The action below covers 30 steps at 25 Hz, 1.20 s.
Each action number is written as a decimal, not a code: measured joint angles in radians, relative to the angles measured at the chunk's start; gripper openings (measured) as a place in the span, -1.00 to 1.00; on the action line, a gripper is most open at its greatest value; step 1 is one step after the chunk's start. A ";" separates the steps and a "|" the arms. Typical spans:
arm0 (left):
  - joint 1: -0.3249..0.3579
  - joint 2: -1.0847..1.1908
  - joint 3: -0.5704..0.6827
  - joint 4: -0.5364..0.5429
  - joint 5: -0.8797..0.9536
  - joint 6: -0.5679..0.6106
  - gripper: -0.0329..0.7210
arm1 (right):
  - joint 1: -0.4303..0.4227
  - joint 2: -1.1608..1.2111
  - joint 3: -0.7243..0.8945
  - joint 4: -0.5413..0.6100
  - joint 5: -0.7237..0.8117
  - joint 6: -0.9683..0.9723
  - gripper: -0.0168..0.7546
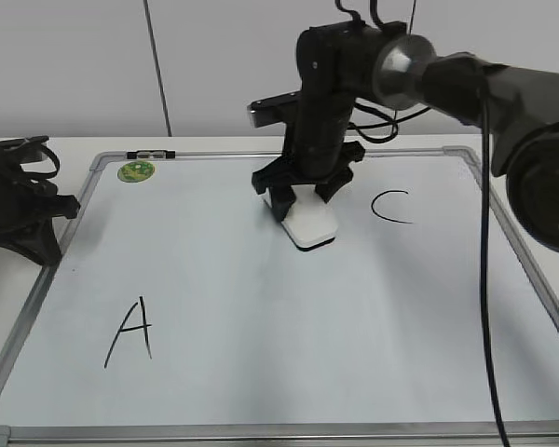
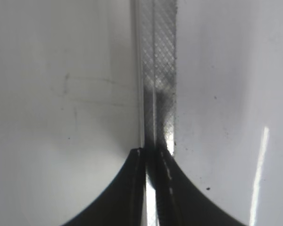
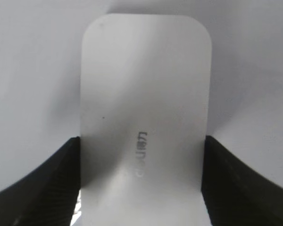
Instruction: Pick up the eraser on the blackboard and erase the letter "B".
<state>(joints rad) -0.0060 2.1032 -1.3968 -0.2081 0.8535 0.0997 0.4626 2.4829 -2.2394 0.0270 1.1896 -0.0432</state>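
Observation:
The blackboard (image 1: 261,307) is a white dry-erase board with a silver frame, lying flat. My right gripper (image 1: 303,200) is shut on the white eraser (image 1: 312,226), which rests flat on the board near its upper middle. In the right wrist view the eraser (image 3: 146,108) fills the space between both jaws (image 3: 141,155), its grey lettering showing. No letter "B" is visible; the board around the eraser is bare. My left gripper (image 1: 37,233) is shut and empty at the board's left frame edge; in the left wrist view the gripper (image 2: 151,151) hangs over that frame (image 2: 160,70).
A black letter A (image 1: 130,331) is at the board's lower left and a black letter C (image 1: 391,207) at the upper right. A round green sticker (image 1: 136,171) and a small black clip (image 1: 151,154) sit at the upper left corner.

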 joint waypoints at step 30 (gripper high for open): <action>0.000 0.000 0.000 0.001 0.002 0.002 -0.85 | -0.122 -0.566 0.422 -0.145 0.049 -0.024 0.45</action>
<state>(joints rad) -0.0060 2.1032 -1.3968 -0.2068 0.8553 0.1015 0.3410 1.9167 -1.8179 -0.1177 1.2384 -0.0676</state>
